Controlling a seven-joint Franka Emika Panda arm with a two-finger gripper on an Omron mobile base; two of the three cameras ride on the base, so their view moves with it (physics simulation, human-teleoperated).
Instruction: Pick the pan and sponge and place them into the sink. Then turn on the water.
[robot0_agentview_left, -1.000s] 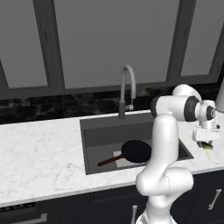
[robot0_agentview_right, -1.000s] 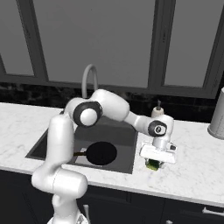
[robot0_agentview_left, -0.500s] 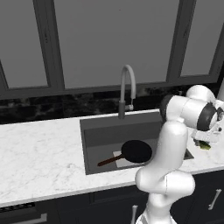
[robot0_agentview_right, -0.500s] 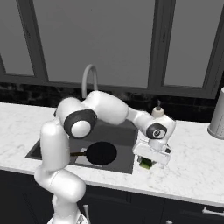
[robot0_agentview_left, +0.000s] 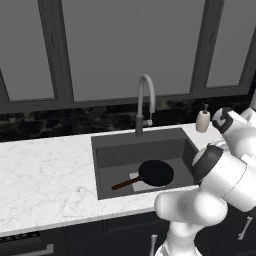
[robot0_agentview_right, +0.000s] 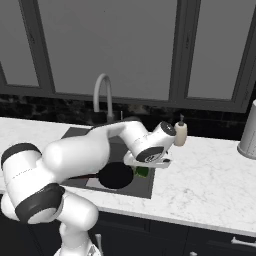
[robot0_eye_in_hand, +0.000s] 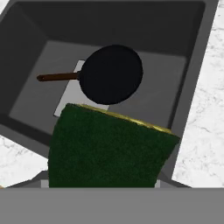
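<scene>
Black and round, the pan (robot0_agentview_left: 156, 173) lies at the centre of the left base view on the floor of the sink (robot0_agentview_left: 105, 160), its reddish-brown handle pointing lower left, under the arched grey faucet (robot0_agentview_left: 144, 102). Right of it, near the frame's right edge, stands the beige soap dispenser (robot0_agentview_left: 202, 119). In the right base view, just right of centre, the gripper (robot0_agentview_right: 143, 170) is clamped on the sponge (robot0_agentview_right: 142, 171) above the sink's right rim. In the hand view the sponge's dark green face fills the lower middle, below the pan.
</scene>
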